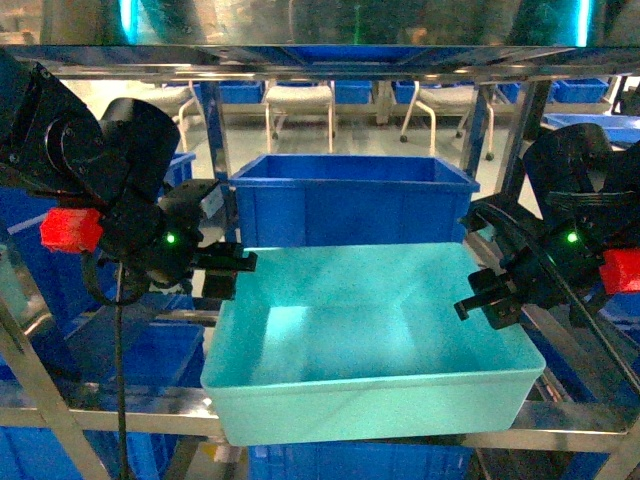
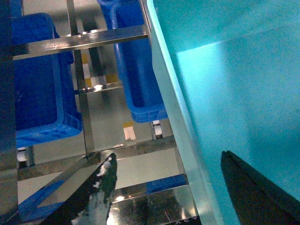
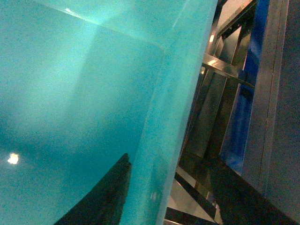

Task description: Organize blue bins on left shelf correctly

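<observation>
The turquoise bin [image 1: 370,350] sits on the shelf [image 1: 300,62], its near end overhanging the front rail [image 1: 100,408] and its far end just in front of a royal-blue bin [image 1: 350,195]. Both arms flank it. The left end effector [image 1: 235,262] stands open astride the bin's left wall — in the left wrist view one finger [image 2: 93,192] hangs outside the rim and the other inside the tub. The right end effector [image 1: 480,300] straddles the right wall likewise, open, with one dark finger [image 3: 105,197] inside. To do this step well, I judge both should close on the rims at matching depth, then move the bin level and in step — uneven travel would skew it against the side bars.
</observation>
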`<state>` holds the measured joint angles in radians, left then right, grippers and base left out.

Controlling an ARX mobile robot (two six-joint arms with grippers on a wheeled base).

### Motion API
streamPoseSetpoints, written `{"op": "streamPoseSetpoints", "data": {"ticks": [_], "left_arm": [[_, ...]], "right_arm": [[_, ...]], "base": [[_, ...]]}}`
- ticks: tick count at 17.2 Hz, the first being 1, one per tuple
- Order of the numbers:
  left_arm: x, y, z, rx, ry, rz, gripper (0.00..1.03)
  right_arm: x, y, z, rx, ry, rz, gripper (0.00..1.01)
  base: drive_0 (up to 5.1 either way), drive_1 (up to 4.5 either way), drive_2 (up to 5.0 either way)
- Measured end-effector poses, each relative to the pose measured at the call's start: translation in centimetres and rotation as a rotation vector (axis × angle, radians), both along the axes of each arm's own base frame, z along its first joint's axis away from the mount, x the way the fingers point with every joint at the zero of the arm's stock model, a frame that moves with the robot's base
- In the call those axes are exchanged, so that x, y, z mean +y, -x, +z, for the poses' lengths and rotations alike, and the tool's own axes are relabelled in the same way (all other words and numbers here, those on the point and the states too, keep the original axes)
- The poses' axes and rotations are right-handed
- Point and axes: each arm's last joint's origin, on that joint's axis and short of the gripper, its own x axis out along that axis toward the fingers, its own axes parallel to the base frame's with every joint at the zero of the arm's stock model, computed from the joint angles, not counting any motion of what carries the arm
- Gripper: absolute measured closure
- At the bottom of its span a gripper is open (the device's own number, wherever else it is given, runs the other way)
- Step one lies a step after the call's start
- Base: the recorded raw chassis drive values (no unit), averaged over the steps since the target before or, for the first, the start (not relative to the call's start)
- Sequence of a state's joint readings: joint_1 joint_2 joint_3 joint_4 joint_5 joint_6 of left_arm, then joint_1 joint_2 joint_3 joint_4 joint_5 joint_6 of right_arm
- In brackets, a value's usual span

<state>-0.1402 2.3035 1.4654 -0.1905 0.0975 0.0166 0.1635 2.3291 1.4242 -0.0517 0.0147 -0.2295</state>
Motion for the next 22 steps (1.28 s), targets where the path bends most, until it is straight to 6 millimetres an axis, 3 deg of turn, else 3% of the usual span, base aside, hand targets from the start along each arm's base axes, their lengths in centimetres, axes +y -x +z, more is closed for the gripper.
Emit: {"op": "streamPoseSetpoints", "data": {"ticks": [3, 5, 7, 10, 12, 14, 16, 17, 18, 19, 20, 21, 22], "left_arm": [[0.3, 1.5, 0.3, -0.053, -0.016, 0.013, 0.06], [0.7, 3.8, 2.0, -0.098, -0.018, 0.031, 0.05], [0.8, 6.1, 3.3, -0.13, -0.017, 0.039, 0.05], [0.7, 11.5, 2.2, -0.032, -0.037, 0.019, 0.05], [0.9, 14.2, 2.8, -0.018, -0.034, 0.02, 0.05], [1.3, 15.6, 4.1, -0.058, -0.025, 0.026, 0.05], [1.4, 15.7, 4.3, -0.063, -0.023, 0.029, 0.05], [1.3, 15.3, 2.7, -0.323, -0.053, 0.084, 0.14], [1.9, 16.9, 0.8, -0.442, -0.08, 0.144, 0.25], [3.1, 20.5, -0.3, -0.509, -0.074, 0.172, 0.38], [4.0, 21.4, 1.7, -0.698, -0.04, 0.22, 0.5], [4.2, 21.3, 5.1, -0.916, 0.013, 0.237, 0.61], [4.2, 21.4, 6.0, -0.971, 0.029, 0.235, 0.65]], "right_arm": [[0.2, 0.1, -0.1, -0.027, -0.013, 0.008, 0.21], [0.3, 1.6, 0.5, -0.057, -0.082, 0.011, 0.01], [0.5, 4.0, 1.6, -0.07, -0.111, 0.015, 0.03], [0.2, 9.1, 0.3, 0.031, -0.134, 0.001, 0.03], [-0.5, 11.5, 1.1, 0.051, -0.144, -0.021, 0.03], [-1.4, 13.0, 2.4, 0.062, -0.163, -0.041, 0.03], [-1.4, 13.4, 2.3, 0.09, -0.183, -0.041, 0.03], [-1.1, 13.2, 1.8, -0.017, -0.182, -0.05, 0.06], [-1.4, 14.0, -0.2, -0.259, -0.138, -0.145, 0.19], [-2.9, 17.7, -1.9, -0.314, -0.103, -0.222, 0.32], [-3.9, 19.9, -1.3, -0.409, -0.126, -0.25, 0.43], [-4.3, 19.9, 2.1, -0.633, -0.193, -0.256, 0.55], [-4.4, 19.9, 3.1, -0.693, -0.211, -0.255, 0.59]], "base": [[0.0, 0.0, 0.0], [0.0, 0.0, 0.0], [0.0, 0.0, 0.0], [0.0, 0.0, 0.0], [0.0, 0.0, 0.0], [0.0, 0.0, 0.0], [0.0, 0.0, 0.0], [0.0, 0.0, 0.0], [0.0, 0.0, 0.0], [0.0, 0.0, 0.0], [0.0, 0.0, 0.0], [0.0, 0.0, 0.0], [0.0, 0.0, 0.0]]}}
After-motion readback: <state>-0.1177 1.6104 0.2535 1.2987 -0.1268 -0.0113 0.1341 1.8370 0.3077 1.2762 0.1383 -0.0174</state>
